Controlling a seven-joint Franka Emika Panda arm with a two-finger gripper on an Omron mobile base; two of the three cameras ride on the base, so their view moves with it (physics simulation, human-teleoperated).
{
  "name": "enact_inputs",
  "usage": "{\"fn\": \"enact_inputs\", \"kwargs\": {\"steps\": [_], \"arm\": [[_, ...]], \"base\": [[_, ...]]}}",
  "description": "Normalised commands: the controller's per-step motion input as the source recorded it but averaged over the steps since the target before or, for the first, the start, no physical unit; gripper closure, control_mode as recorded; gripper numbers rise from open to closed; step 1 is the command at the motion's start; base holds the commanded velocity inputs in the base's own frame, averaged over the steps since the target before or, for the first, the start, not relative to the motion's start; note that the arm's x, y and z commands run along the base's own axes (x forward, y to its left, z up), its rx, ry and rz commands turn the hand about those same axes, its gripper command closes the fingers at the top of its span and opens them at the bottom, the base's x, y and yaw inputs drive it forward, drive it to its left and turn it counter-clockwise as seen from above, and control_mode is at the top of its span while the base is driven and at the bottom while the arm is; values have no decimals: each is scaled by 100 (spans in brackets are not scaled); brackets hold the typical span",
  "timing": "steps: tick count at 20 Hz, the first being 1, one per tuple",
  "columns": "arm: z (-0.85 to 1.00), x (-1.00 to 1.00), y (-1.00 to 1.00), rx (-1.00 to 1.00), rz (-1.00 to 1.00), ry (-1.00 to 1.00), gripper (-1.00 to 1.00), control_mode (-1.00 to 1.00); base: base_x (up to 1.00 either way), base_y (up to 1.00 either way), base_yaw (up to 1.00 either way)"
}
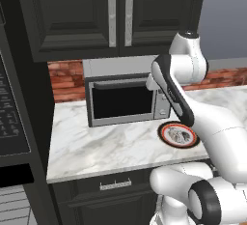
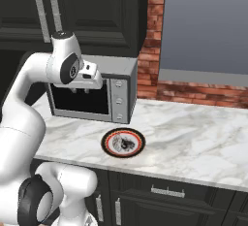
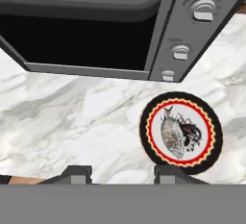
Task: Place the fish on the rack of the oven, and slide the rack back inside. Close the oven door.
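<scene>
Hovering Claw Above Marble Counter

Hanging over the white veined marble counter [image 3: 72, 117], the two-finger claw [image 3: 117, 174] holds nothing and touches nothing; its dark tips stand apart with bare stone between them, so it reads as released. The small mottled grey-brown fish [image 3: 174, 134] lies on a round plate with a black edge and orange-red scalloped ring [image 3: 146, 131], just before the silver countertop oven [image 3: 192, 31] with its dark window.

Silver oven [image 1: 124, 99] on marble counter [image 1: 106, 147], round orange-rimmed plate [image 2: 123, 142] just before it.
</scene>
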Motion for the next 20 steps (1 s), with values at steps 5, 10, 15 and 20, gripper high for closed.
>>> {"fn": "enact_inputs", "kwargs": {"steps": [5,10,15,20], "arm": [[0,4,-26,0,-2,0,-100,-100],[-13,20,-53,0,-4,0,-100,-100],[-38,19,-44,0,-4,3,-100,-100],[-59,1,-29,-1,-1,6,-100,-100]], "base": [[0,0,0],[0,0,0],[0,0,0],[0,0,0]]}}
